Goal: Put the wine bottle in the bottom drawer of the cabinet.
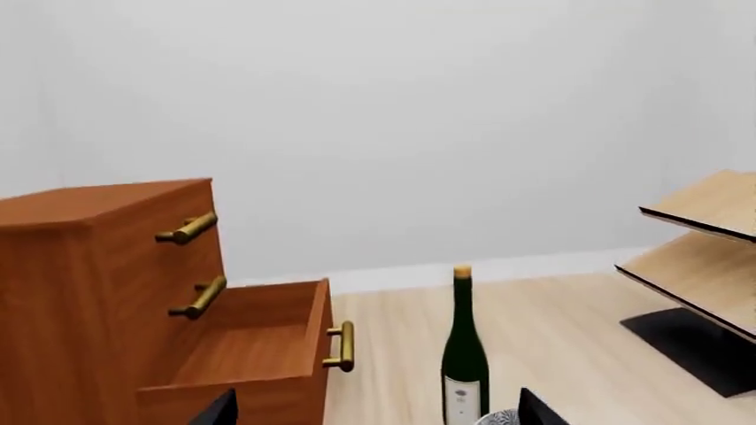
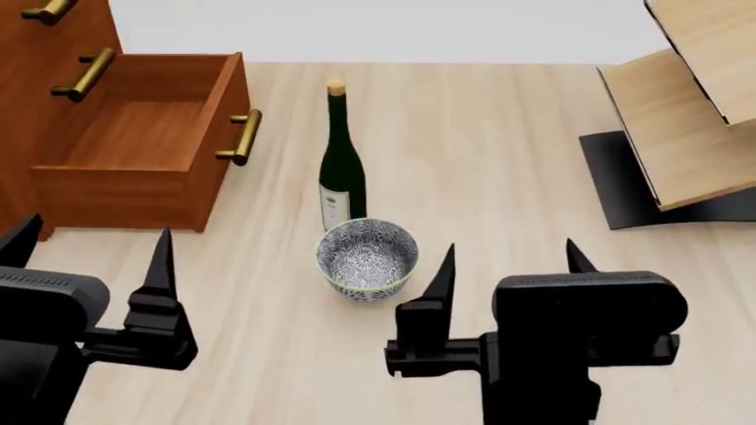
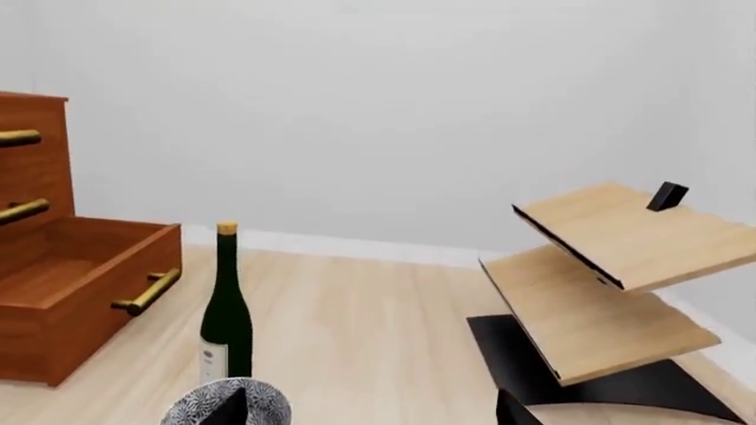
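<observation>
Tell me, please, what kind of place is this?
Probably a bare simulated room: a plain white wall, a light wooden floor, and only a cabinet, a wooden rack, a wine bottle and a bowl.

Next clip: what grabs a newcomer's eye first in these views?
The dark green wine bottle stands upright mid-floor, with a patterned bowl just in front of it on the robot's side. Left of them, the bottom drawer of the reddish-brown cabinet is pulled open and looks empty; a tilted tan wooden rack sits at far right. Both claws, left and right, hover open in the foreground, holding nothing.
</observation>
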Tool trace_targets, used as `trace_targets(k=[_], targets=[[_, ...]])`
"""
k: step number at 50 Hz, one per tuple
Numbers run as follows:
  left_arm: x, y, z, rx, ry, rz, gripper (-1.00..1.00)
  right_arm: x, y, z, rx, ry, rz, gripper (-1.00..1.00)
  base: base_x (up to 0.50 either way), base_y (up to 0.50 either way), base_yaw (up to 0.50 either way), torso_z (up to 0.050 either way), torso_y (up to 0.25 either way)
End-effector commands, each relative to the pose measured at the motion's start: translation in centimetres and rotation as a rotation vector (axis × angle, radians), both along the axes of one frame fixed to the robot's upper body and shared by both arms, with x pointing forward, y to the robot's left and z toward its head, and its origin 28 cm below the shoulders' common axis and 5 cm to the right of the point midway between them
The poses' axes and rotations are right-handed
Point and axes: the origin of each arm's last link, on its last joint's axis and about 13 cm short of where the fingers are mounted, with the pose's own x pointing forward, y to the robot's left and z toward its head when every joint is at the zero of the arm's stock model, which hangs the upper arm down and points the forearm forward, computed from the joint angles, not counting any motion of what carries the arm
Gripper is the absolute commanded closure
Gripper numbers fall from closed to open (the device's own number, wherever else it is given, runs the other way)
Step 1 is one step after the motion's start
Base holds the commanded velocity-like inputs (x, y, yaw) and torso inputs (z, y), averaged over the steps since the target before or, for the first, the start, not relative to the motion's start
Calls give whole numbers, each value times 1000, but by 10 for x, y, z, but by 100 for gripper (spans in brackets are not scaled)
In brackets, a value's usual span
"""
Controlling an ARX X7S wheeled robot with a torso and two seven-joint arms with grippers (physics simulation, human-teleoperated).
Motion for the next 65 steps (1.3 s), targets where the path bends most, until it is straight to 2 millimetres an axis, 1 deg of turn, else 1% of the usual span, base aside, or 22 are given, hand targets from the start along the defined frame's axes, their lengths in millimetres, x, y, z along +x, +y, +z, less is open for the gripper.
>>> trace_targets(k=[1, 5, 12, 13, 17, 19, 20, 21, 22, 24, 26, 28, 31, 33, 34, 36, 39, 49, 52, 58, 61, 65], targets=[[-1, 0, 7, -2, -8, -2, -100, 1, 0, 4, -2, -4, 0, -100, 0, 0, 0, 11, 0], [-1, 2, 10, -44, -21, -2, -100, 1, 0, 3, 7, -4, 13, -100, 0, 0, 0, 8, 0], [9, 19, 8, 29, -66, 121, -100, 6, -5, 1, 58, -23, -11, -100, 0, 0, 0, 4, 0], [13, 25, 14, -4, -55, 143, -100, 7, -6, 0, 56, -20, -25, -100, 0, 0, 0, 0, 0], [22, 51, 9, -44, -97, 298, -100, 8, -6, -2, 59, -18, -18, -100, 0, 0, 0, 0, 0], [27, 65, 20, -145, -85, 338, -100, 8, -6, -2, 55, -16, -16, -100, 0, 0, 0, 0, 0], [28, 70, 13, -174, -81, 351, -100, 9, -6, -3, 42, -18, -22, -100, 0, 0, 0, 0, 0], [32, 78, 19, -189, -91, 386, -100, 9, -6, -4, 46, -14, -24, -100, 0, 0, 0, 0, 0], [32, 83, 10, -204, -105, 410, -100, 8, -6, -3, 53, -15, -16, -100, 0, 0, 0, 0, 0], [36, 95, 22, -223, -120, 454, -100, 9, -6, -3, 47, -17, -20, -100, 0, 0, 0, 0, 0], [38, 109, 15, -286, -147, 511, -100, 9, -6, -2, 51, -19, -15, -100, 0, 0, 0, 0, 0], [41, 125, 19, -361, -116, 680, -100, 9, -6, -2, 50, -21, -17, -100, 0, 0, 0, 0, 0], [35, 132, 24, -462, -208, 586, -100, 9, -6, -2, 45, -21, -18, -100, 0, 0, 0, 0, 0], [30, 136, 26, -599, -267, 514, -100, 9, -6, -2, 48, -22, -15, -100, 0, 0, 0, 0, 0], [29, 139, 15, -651, -290, 512, -100, 9, -6, -2, 47, -22, -15, -100, 0, 0, 0, 0, 0], [22, 143, 28, -714, -357, 511, -100, 10, -6, -3, 48, -21, -12, -100, 0, 0, 0, 0, 0], [13, 148, 34, -831, -456, 502, -100, 10, -6, -3, 44, -19, -9, -100, 0, 0, 0, 0, 0], [-8, 164, 33, -1020, -644, 715, -100, 10, -6, -4, 47, -19, 2, -100, 0, 0, 0, 0, 0], [-16, 167, 35, -1156, -760, 676, -100, 11, -6, -5, 43, -23, 7, -100, 0, 0, 0, 0, 0], [-34, 174, 38, -1239, -970, 667, -100, 10, -6, -7, 49, -13, 22, -100, 0, 0, 0, 0, 0], [-48, 176, 41, -1223, -1145, 659, -100, 10, -6, -6, 53, -14, 24, -100, 0, 0, 0, 0, 0], [-54, 184, 31, -1205, -1176, 816, -100, 9, -6, -7, 58, -9, 29, -100, 0, 0, 0, 0, 0]])
